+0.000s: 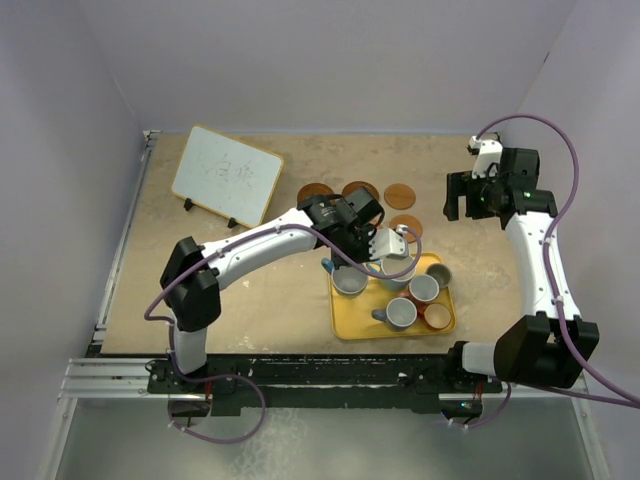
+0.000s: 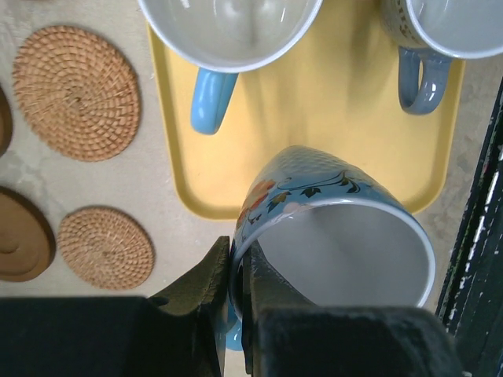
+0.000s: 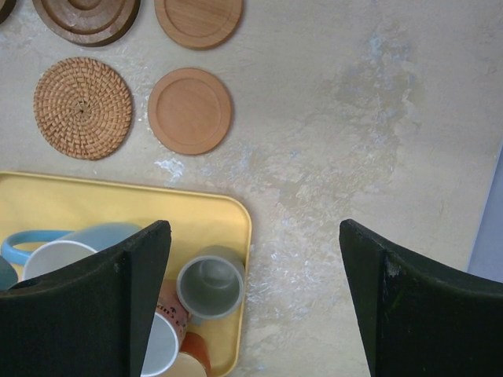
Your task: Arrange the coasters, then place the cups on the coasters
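Observation:
My left gripper (image 2: 237, 258) is shut on the rim of a light blue flowered cup (image 2: 339, 236), one finger inside and one outside. The cup hangs tilted over the rim of the yellow tray (image 2: 314, 118), at the tray's far side in the top view (image 1: 398, 264). Still on the tray are another light blue cup (image 1: 349, 281), a blue-grey cup (image 1: 401, 315), a reddish one (image 1: 424, 288), a grey one (image 3: 210, 283) and an orange-brown one (image 1: 437, 317). Woven coasters (image 2: 76, 93) (image 2: 105, 247) and wooden coasters (image 3: 190, 110) (image 3: 198, 20) lie beyond the tray. My right gripper (image 3: 255, 306) hovers open, holding nothing, above bare table right of them.
A white board (image 1: 227, 176) on small feet stands at the back left. The enclosure's walls close in the table at the back and both sides. The left arm (image 1: 270, 240) stretches diagonally over the table's middle toward the tray.

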You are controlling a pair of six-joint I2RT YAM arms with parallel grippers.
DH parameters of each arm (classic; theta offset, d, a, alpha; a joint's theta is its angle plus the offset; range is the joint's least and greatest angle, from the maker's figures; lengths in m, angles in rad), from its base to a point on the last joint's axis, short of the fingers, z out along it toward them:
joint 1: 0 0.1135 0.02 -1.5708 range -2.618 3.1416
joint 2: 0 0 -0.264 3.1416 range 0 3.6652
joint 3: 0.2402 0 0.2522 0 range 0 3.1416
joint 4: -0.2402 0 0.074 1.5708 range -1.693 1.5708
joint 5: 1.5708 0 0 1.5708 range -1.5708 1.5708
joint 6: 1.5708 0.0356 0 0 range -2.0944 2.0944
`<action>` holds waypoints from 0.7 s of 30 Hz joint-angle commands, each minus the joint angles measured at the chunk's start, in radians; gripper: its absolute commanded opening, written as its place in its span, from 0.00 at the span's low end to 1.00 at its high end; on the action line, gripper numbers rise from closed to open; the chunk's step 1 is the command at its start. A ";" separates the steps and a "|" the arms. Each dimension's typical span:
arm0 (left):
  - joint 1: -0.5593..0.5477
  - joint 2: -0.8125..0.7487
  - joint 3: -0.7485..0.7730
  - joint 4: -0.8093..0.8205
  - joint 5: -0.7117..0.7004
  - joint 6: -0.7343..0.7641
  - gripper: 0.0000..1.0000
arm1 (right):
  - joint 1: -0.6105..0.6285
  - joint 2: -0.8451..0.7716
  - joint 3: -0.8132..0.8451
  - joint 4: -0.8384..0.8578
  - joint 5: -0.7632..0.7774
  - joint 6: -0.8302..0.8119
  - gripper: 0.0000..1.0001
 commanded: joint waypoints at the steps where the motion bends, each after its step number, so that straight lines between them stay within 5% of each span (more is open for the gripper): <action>1: 0.003 -0.098 0.081 -0.042 -0.050 0.064 0.03 | -0.003 0.008 -0.006 0.018 -0.007 0.001 0.89; 11: 0.063 -0.116 0.166 -0.031 -0.145 0.096 0.03 | -0.003 0.010 -0.005 0.016 -0.006 0.001 0.89; 21: 0.207 -0.093 0.194 0.146 -0.236 0.037 0.03 | -0.003 0.003 -0.005 0.015 -0.006 -0.002 0.89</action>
